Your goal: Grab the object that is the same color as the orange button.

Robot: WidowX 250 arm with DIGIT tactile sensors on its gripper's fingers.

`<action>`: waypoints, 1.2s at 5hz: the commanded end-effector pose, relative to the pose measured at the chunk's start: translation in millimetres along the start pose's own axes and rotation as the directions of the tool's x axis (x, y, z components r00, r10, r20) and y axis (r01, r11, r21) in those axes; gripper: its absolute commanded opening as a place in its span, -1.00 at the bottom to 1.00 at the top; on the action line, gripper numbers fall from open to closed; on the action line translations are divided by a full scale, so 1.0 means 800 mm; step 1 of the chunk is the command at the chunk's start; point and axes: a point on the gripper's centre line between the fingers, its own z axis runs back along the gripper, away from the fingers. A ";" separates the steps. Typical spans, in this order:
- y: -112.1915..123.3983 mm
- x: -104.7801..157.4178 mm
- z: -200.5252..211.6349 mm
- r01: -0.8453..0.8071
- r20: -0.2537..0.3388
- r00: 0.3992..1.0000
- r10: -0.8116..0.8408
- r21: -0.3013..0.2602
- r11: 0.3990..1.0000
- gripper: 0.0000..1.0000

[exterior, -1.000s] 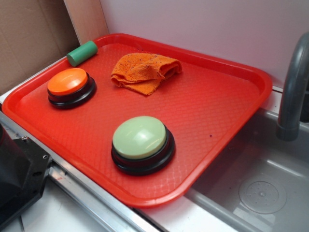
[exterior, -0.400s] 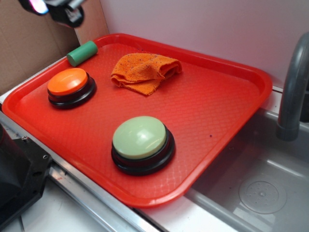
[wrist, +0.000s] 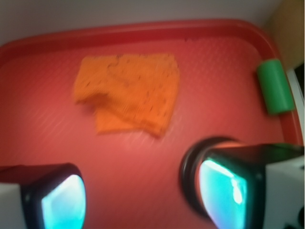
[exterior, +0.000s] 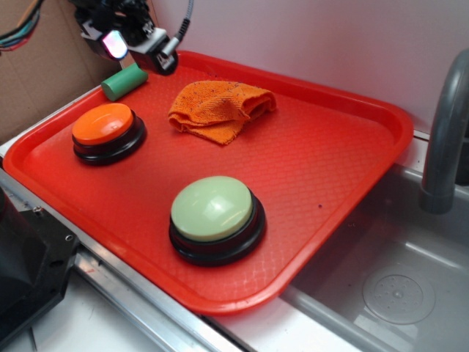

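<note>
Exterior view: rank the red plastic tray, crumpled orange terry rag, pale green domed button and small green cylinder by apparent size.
1. Red plastic tray
2. Orange terry rag and pale green domed button: look alike, and the button is nearer the camera, so unranked
3. Green cylinder

White wall (exterior: 315, 37), brown cardboard panel (exterior: 37, 81), grey sink basin (exterior: 388, 279), grey faucet pipe (exterior: 445, 139)

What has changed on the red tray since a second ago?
The gripper has come into view from the upper left and moved right and down, now hanging above the green cylinder, fingers apart and holding nothing. The orange rag, orange button, pale green button and tray have not moved.
</note>
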 end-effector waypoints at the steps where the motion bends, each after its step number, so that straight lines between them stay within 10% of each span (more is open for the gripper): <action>1: 0.017 0.040 -0.062 -0.036 -0.024 0.999 0.037 0.020 0.999 1.00; 3: 0.010 0.057 -0.102 -0.019 -0.080 0.997 0.022 0.042 0.999 1.00; 5: 0.004 0.059 -0.115 -0.023 -0.139 0.990 0.029 0.046 0.999 -1.00; 6: 0.004 0.059 -0.115 -0.035 -0.139 0.989 0.042 0.049 0.998 -1.00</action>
